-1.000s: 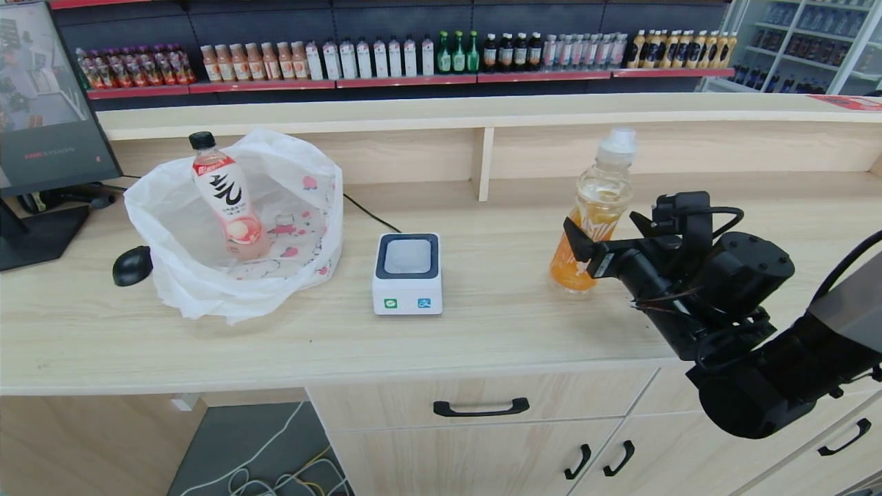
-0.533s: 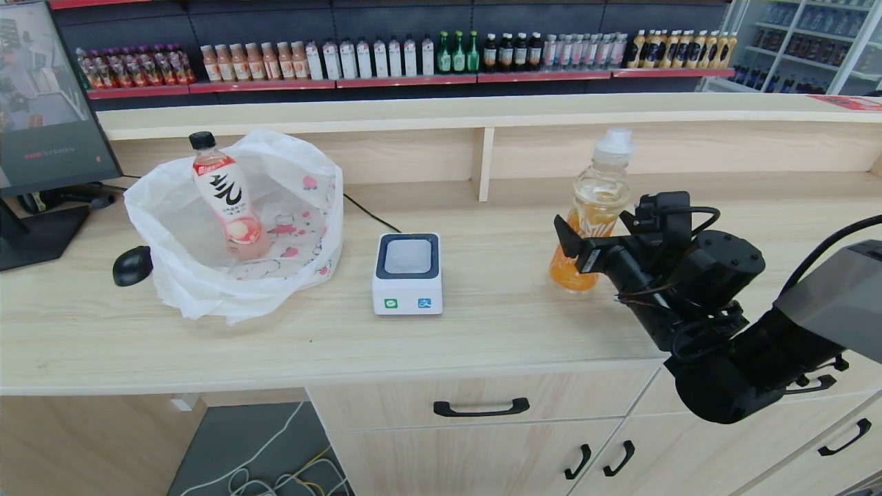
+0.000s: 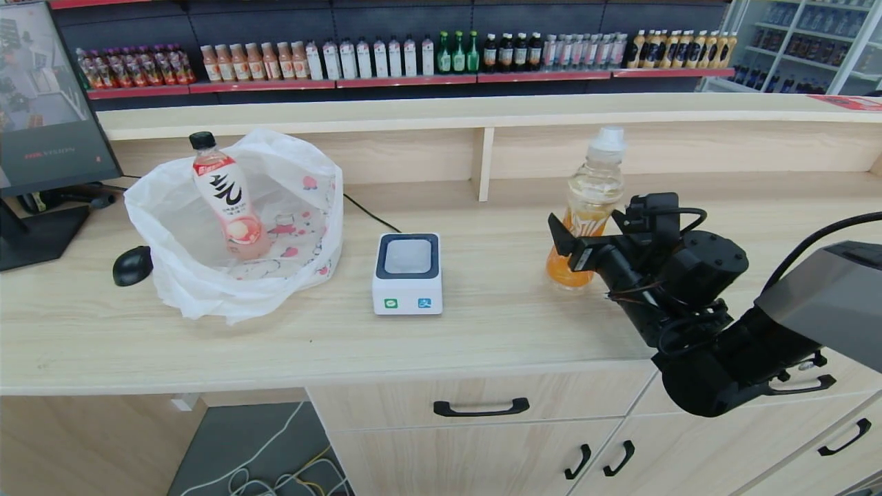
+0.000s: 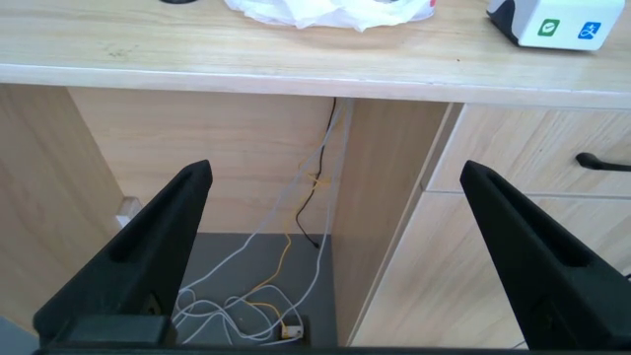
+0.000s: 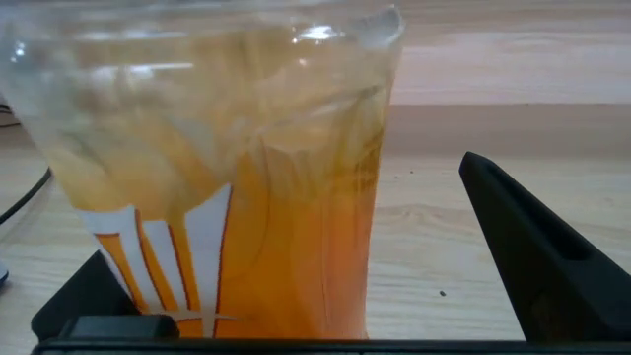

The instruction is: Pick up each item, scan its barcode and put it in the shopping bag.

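The right gripper (image 3: 573, 238) sits open around the orange bottle (image 3: 594, 186), not clamped. Smooth, rounded and liquid-heavy, the bottle could slip; its labelled lower body looks the firmest hold.

Black right gripper (image 3: 579, 238) reaches in from the lower right, fingers spread; black left gripper (image 4: 335, 173) likewise gapes wide.

This is looking like a shop's checkout: shelves (image 3: 406, 81) stacked with bottled drinks (image 3: 386, 56) are lining the wall far beyond the right claw (image 3: 589, 226), a wooden counter (image 3: 482, 331) is running beneath it, and a scanner (image 3: 408, 274), shopping bag (image 3: 180, 279) and till screen (image 3: 41, 124) are standing to its left.
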You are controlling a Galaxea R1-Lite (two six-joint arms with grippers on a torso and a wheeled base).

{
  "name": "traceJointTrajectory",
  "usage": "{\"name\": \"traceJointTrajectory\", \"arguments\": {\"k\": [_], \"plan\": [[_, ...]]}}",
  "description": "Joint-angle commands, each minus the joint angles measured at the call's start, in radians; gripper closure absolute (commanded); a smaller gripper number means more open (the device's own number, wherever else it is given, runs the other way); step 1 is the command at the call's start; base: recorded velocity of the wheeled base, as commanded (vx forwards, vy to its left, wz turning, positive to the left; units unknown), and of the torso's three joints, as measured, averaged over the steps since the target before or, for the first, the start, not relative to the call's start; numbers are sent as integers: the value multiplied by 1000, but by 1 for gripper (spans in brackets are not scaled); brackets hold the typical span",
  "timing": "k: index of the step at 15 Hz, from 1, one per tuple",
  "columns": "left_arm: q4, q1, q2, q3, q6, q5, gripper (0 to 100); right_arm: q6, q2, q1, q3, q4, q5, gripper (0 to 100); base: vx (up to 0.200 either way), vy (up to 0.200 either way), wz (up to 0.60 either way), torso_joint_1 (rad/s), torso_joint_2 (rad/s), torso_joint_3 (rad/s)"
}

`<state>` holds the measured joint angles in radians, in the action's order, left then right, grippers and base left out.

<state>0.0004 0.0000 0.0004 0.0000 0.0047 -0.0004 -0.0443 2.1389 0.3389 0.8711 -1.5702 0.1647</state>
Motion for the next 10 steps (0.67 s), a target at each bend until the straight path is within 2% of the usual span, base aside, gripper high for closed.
{"name": "traceJointTrajectory", "arguments": {"k": [1, 2, 3, 10], "plan": [[0, 0, 0, 0, 0, 0, 0, 0, 18, 0, 9, -1, -1, 0, 0, 0, 0, 0, 0, 0], [0, 0, 0, 0, 0, 0, 0, -2, 18, 0, 8, -1, -1, 0, 0, 0, 0, 0, 0, 0], [0, 0, 0, 0, 0, 0, 0, 0, 18, 0, 11, -1, -1, 100, 0, 0, 0, 0, 0, 0], [0, 0, 0, 0, 0, -1, 0, 1, 1, 2, -7, -1, -1, 100, 0, 0, 0, 0, 0, 0]]}}
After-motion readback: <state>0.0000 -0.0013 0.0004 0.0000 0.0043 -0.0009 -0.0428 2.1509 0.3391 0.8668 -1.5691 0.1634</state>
